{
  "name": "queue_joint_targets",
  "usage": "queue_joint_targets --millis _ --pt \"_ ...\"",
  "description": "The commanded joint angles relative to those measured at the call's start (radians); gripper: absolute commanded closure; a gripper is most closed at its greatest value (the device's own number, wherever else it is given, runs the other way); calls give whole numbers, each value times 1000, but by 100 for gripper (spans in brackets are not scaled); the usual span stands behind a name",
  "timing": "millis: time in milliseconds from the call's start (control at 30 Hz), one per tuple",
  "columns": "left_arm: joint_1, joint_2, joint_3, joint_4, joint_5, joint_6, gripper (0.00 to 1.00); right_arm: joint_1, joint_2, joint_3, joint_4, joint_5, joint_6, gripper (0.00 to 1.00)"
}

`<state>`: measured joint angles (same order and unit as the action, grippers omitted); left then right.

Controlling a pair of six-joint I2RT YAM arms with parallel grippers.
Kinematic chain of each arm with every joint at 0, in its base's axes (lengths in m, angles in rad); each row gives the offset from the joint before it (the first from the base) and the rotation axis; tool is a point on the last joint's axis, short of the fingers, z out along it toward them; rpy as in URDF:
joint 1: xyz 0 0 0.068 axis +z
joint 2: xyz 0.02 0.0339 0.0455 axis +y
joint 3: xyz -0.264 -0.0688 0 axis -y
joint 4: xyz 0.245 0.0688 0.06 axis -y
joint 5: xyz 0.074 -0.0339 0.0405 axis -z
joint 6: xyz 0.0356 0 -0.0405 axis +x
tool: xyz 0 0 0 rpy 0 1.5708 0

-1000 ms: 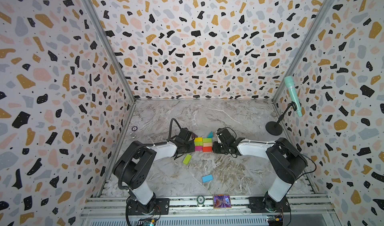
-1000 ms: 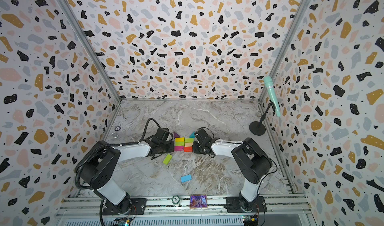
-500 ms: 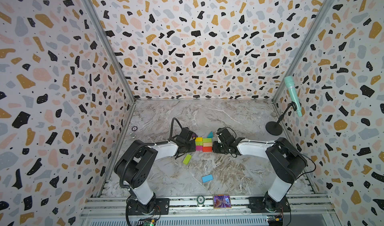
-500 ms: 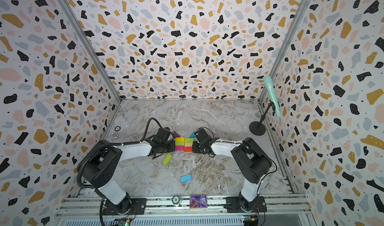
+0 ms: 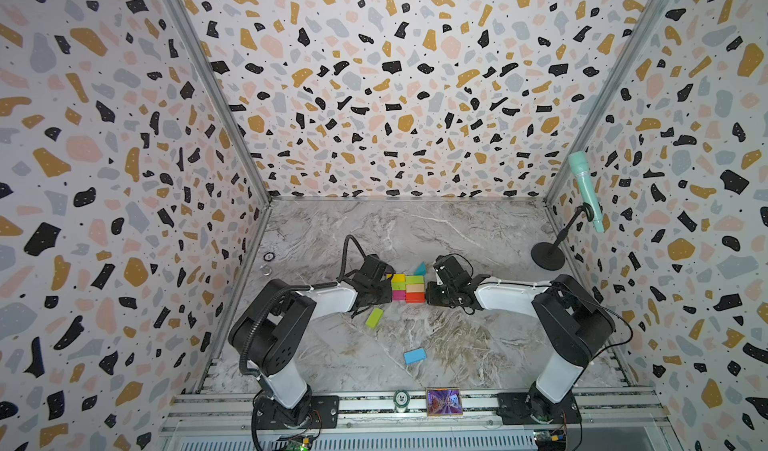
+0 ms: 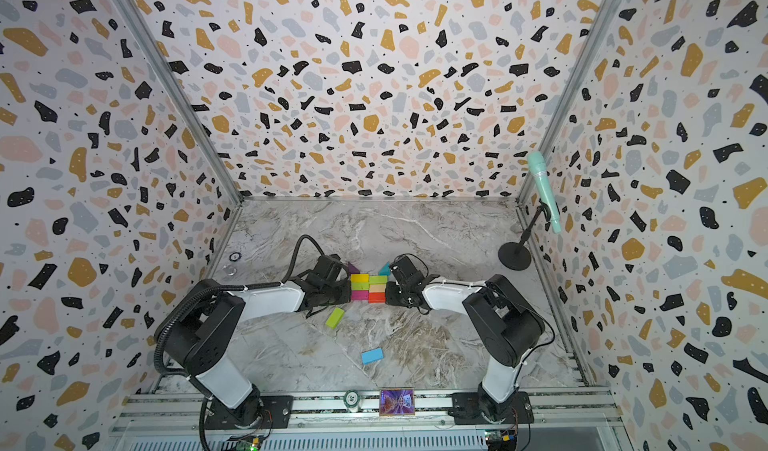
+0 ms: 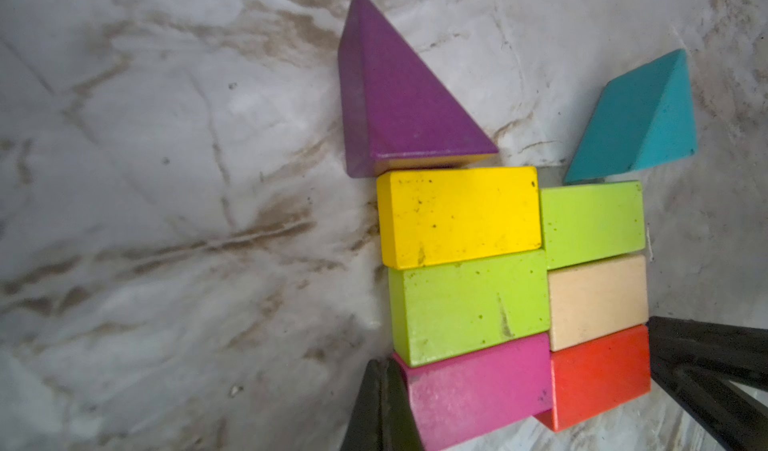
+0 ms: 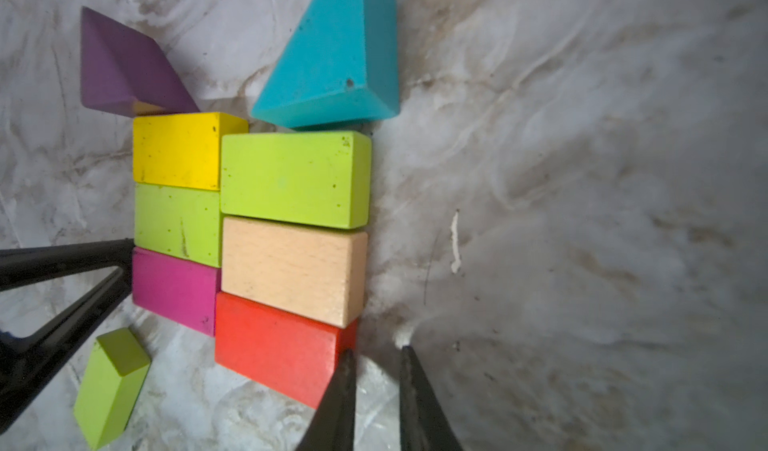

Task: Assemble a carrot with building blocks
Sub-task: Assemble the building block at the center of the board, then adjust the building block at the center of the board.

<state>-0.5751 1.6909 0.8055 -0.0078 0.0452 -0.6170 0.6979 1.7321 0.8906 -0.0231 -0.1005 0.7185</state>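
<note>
**Top views:** In both top views the unfinished carrot [image 5: 406, 287] lies flat on the marble tabletop [image 5: 457, 336]. Its long axis runs front to back, with the teal triangle [image 5: 420, 268] and purple triangle [image 6: 353, 268] at the far end. The left arm [image 5: 328, 299] and right arm [image 5: 503, 297] stretch low and inward. The left gripper [image 5: 384, 297] and right gripper [image 5: 430, 297] flank the carrot's near end. A loose lime green block [image 5: 374, 317] and a light blue block [image 5: 414, 356] lie nearer the front. A round token [image 5: 401, 397] reads "20".

**Left wrist view:** The fingers [image 7: 380, 407], closed together, touch the magenta block [image 7: 478, 390] and hold nothing.

**Right wrist view:** The fingers [image 8: 345, 386], barely parted and empty, stand just beside the red block [image 8: 278, 345].
</note>
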Motion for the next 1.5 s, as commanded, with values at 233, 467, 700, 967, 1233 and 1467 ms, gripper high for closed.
queue_joint_targets --millis 233,467,700,967,1233,1467 --pt "-9 -30 -28 -31 -30 -20 97 -1 -132 -61 -37 36 32 79" --pt "-8 -120 -47 -46 -93 -39 98 57 -177 -82 -71 60 39 78" --pt "3 -239 -82 -41 -167 -62 97 110 -160 -103 -47 58 85 78" --pt "11 -249 -104 -35 -152 -66 96 114 -84 -72 -6 36 95 79" --pt "11 -229 -108 -25 -141 -68 96 108 -38 -48 14 19 99 79" --pt "11 -209 -103 -17 -128 -68 96 94 -20 -50 44 3 122 79"
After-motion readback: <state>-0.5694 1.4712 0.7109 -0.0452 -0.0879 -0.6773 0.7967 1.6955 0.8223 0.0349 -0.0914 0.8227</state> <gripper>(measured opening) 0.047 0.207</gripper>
